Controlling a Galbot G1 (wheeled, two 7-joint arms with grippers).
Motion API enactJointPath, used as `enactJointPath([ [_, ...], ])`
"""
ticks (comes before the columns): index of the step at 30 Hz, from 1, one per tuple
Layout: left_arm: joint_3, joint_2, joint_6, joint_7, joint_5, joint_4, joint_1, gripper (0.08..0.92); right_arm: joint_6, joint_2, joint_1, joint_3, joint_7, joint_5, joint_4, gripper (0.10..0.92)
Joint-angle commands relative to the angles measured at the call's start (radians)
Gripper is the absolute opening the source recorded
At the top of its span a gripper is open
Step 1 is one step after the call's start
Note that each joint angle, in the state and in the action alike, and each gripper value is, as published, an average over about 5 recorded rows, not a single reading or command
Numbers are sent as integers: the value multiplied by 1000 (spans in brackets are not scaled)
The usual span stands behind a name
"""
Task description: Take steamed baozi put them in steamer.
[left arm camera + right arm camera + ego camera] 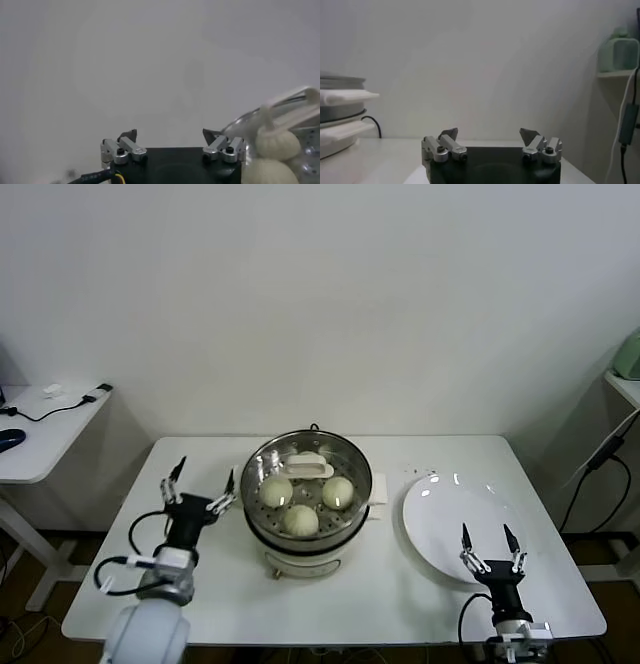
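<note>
A: Where are the steamed baozi (301, 502) shown?
B: 3 are seen inside the steamer (306, 536).
A: And the grippers?
B: Left gripper (201, 478) and right gripper (489, 543) are held wide, empty, above the tabletop (225, 584).

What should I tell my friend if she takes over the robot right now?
Left gripper: open, empty, just left of the steamer.
Right gripper: open, empty, over the near edge of the white plate.
Steamed baozi: three sit clearly on the steamer's tray; a fourth may sit at the back, partly hidden by a white handle-shaped piece.
Done: plate is empty.
Left: probably nothing but checking the fourth bun.
</note>
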Motion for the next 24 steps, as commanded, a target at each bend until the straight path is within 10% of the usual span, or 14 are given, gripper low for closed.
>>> enactJointPath([
  [1, -148, 79, -322, -30, -521, 240, 179, 823, -12, -2, -10, -3, 4, 31, -10, 823],
  [24, -77, 44, -415, 1, -410, 367, 158, 823, -42, -6, -5, -20, -2, 50, -15, 823],
])
